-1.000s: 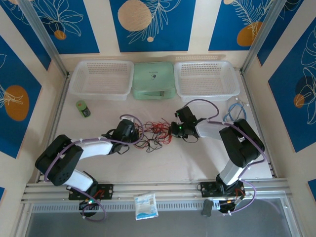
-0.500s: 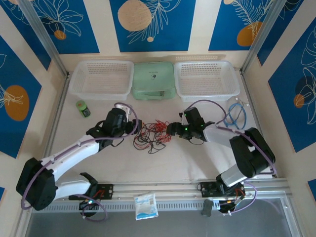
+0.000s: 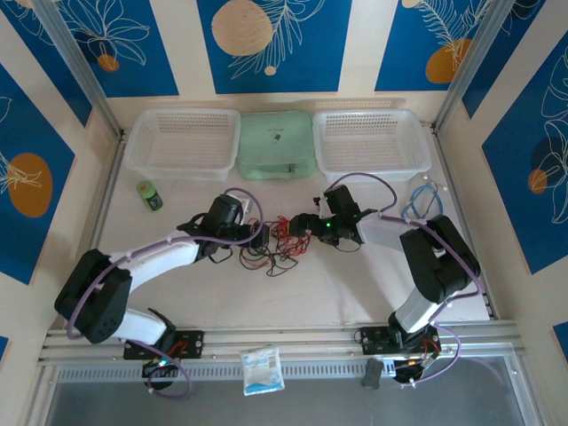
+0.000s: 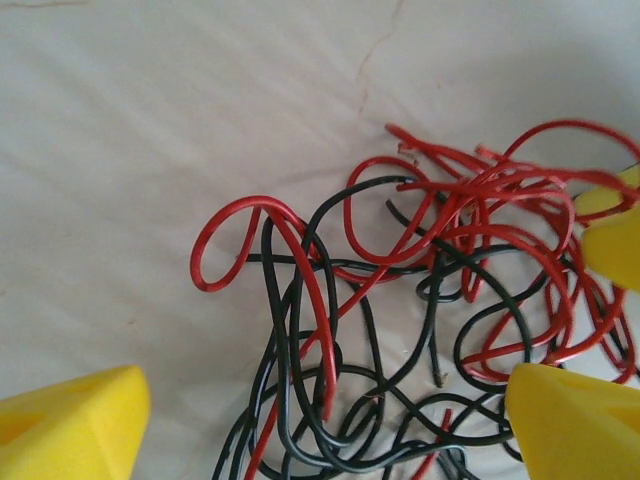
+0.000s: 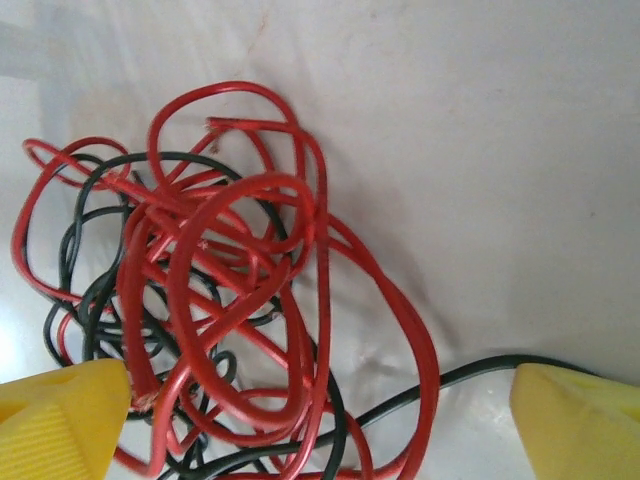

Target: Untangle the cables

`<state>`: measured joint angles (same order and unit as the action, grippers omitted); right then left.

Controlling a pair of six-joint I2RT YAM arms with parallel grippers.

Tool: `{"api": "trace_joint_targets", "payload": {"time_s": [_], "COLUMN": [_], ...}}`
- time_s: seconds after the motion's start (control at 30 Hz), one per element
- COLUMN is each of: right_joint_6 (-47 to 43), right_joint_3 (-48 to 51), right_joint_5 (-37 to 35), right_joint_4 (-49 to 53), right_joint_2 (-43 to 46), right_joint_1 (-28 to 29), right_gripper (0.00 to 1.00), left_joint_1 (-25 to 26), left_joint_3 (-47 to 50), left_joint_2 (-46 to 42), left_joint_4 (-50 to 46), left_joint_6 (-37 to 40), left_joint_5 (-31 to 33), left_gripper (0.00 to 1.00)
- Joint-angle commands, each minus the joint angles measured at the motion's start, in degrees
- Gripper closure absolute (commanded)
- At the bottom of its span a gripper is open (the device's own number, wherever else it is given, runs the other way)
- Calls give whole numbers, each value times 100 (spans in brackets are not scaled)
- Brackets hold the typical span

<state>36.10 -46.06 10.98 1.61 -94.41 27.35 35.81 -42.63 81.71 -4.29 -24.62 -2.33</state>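
The cables sit in one knot, none free yet. The left end effector and right end effector are spread, empty.

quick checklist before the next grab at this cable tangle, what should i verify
1. Left gripper open, fingers spread wide: ok
2. Right gripper open, fingers spread wide: ok
3. Nothing clamped in either gripper: ok, the cables lie loose on the table.
4. Red and black cables separated: not ok, they are knotted in one pile.
5. A free strand to grab: ok, a red loop sticks out of the pile's side in the left wrist view.
6. Room between the two grippers: cannot tell, both sit close at the pile.
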Motion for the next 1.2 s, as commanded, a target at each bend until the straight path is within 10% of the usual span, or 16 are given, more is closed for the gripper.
{"api": "trace_joint_targets", "payload": {"time_s": [0.0,0.43,1.17], "right_joint_6": [-164,219,131], "right_joint_3": [-271,10,-264], "right_joint_5": [358,503,848], "right_joint_4": [-189,-714,-627], "right_joint_2": [-410,-969,-1115], "right_joint_1": [93,511,1142], "right_gripper": [1,6,6], "left_joint_1": [40,-26,-50], "left_joint_3": [-19,377,871], "left_joint_2": [370,1679,1784], "left_joint_4": [431,1810,2970], "left_joint_6": [146,-122,-128], "left_joint_5": [-276,-345,-1516], "left_gripper": [6,13,68]}}
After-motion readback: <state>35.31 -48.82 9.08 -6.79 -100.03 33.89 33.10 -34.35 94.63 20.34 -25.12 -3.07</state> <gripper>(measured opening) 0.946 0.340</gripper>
